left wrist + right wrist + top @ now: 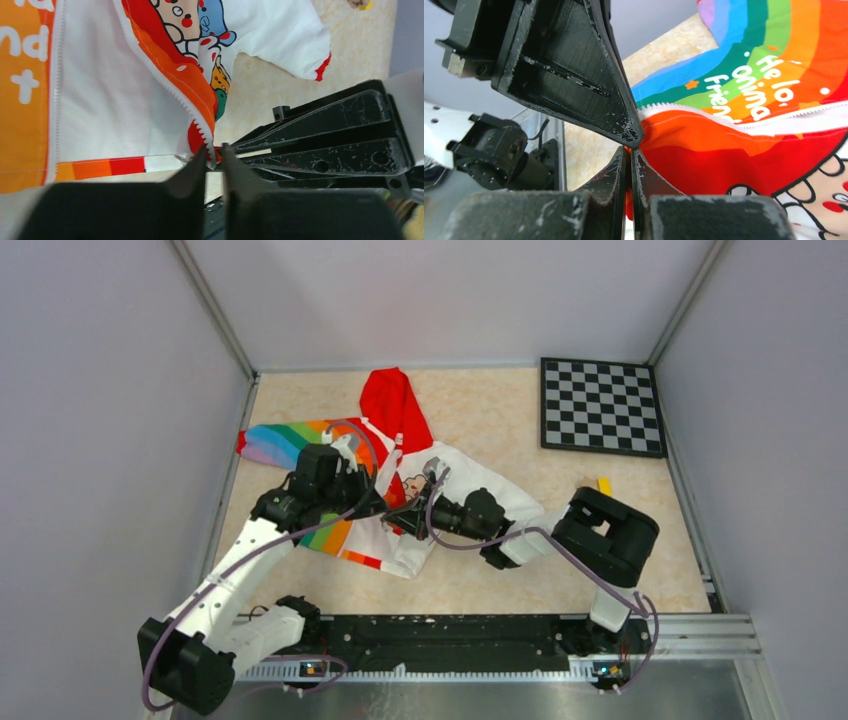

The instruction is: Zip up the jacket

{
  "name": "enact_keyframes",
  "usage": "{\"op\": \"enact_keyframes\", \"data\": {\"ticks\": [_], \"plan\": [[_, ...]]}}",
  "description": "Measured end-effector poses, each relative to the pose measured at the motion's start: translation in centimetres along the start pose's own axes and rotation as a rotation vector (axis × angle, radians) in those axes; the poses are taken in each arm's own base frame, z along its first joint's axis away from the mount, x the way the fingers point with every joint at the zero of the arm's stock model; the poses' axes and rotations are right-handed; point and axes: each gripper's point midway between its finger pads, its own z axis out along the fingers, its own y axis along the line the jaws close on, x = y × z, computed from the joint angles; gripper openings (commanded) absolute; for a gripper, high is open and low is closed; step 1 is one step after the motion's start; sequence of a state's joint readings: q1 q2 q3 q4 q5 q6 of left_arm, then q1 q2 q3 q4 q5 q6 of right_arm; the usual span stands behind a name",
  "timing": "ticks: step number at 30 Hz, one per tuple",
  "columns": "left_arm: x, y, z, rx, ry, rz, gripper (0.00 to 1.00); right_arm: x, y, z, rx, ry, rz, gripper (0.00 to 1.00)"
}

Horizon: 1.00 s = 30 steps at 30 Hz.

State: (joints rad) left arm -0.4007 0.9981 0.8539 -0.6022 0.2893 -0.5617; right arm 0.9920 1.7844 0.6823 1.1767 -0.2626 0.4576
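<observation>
The jacket (400, 455) lies open on the table, red hood (392, 402) to the far side, rainbow-striped half (290, 442) on the left, white bear-print half (495, 498) on the right. Both grippers meet at its lower front edge. My left gripper (214, 153) is opening at the bottom end of the white zipper teeth (165, 80) along the orange-red edge. My right gripper (630, 154) is shut on the red-orange fabric edge (724, 150) right beside it, its tips touching the left gripper's finger (574, 75). The right gripper's fingers (325, 135) show in the left wrist view.
A black-and-white checkerboard (602, 407) lies at the far right. A small yellow object (604, 484) sits behind the right arm. Grey walls close in the table on three sides. A black rail (480, 632) runs along the near edge.
</observation>
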Motion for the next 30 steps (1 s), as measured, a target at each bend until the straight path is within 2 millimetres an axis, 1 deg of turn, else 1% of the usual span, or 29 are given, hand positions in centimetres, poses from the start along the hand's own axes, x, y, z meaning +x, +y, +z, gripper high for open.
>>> {"op": "enact_keyframes", "data": {"ticks": [1, 3, 6, 7, 11, 12, 14, 15, 16, 17, 19, 22, 25, 28, 30], "plan": [[-0.1, 0.1, -0.1, -0.005, -0.003, 0.004, 0.57, 0.0, 0.1, 0.0, -0.022, 0.000, 0.003, 0.00], [-0.5, 0.1, -0.3, -0.020, -0.015, 0.010, 0.76, 0.2, 0.1, -0.1, -0.058, 0.003, 0.006, 0.00], [-1.5, 0.4, -1.0, -0.060, -0.052, 0.027, 0.94, 0.7, 0.1, -0.4, -0.111, 0.020, 0.008, 0.00], [-2.1, 0.6, -1.5, -0.079, -0.069, 0.032, 0.98, 0.7, 0.3, -0.4, -0.132, 0.019, 0.006, 0.00], [-4.4, 1.4, -3.6, -0.151, -0.126, 0.042, 0.99, 0.4, 1.0, -0.9, -0.224, 0.005, 0.016, 0.00], [-5.0, 2.0, -4.1, -0.177, -0.132, 0.041, 0.99, 0.5, 1.0, -1.1, -0.241, 0.007, 0.026, 0.00], [-5.8, 3.4, -4.6, -0.232, -0.131, 0.029, 0.95, 0.9, 0.7, -1.5, -0.259, 0.021, 0.048, 0.00], [-5.9, 4.2, -4.6, -0.256, -0.115, 0.023, 0.93, 1.2, 0.5, -1.8, -0.260, 0.030, 0.061, 0.00], [-5.7, 5.4, -4.4, -0.295, -0.081, 0.012, 0.90, 1.5, 0.3, -2.1, -0.260, 0.040, 0.076, 0.00], [-5.4, 6.2, -4.1, -0.323, -0.051, 0.003, 0.85, 1.8, 0.1, -2.4, -0.255, 0.047, 0.084, 0.00], [-4.0, 8.1, -3.0, -0.381, 0.054, -0.004, 0.77, 2.2, 0.0, -2.8, -0.249, 0.056, 0.094, 0.00], [-1.5, 10.0, -1.5, -0.435, 0.225, -0.009, 0.76, 2.5, -0.1, -3.1, -0.246, 0.064, 0.102, 0.00], [0.6, 11.3, -0.2, -0.483, 0.365, -0.006, 0.76, 2.7, -0.1, -3.3, -0.246, 0.067, 0.103, 0.00], [2.2, 12.3, 1.0, -0.527, 0.469, 0.011, 0.77, 2.9, 0.0, -3.6, -0.245, 0.071, 0.103, 0.00], [3.0, 12.8, 1.7, -0.556, 0.525, 0.024, 0.74, 3.1, 0.0, -3.9, -0.243, 0.075, 0.101, 0.00]]}}
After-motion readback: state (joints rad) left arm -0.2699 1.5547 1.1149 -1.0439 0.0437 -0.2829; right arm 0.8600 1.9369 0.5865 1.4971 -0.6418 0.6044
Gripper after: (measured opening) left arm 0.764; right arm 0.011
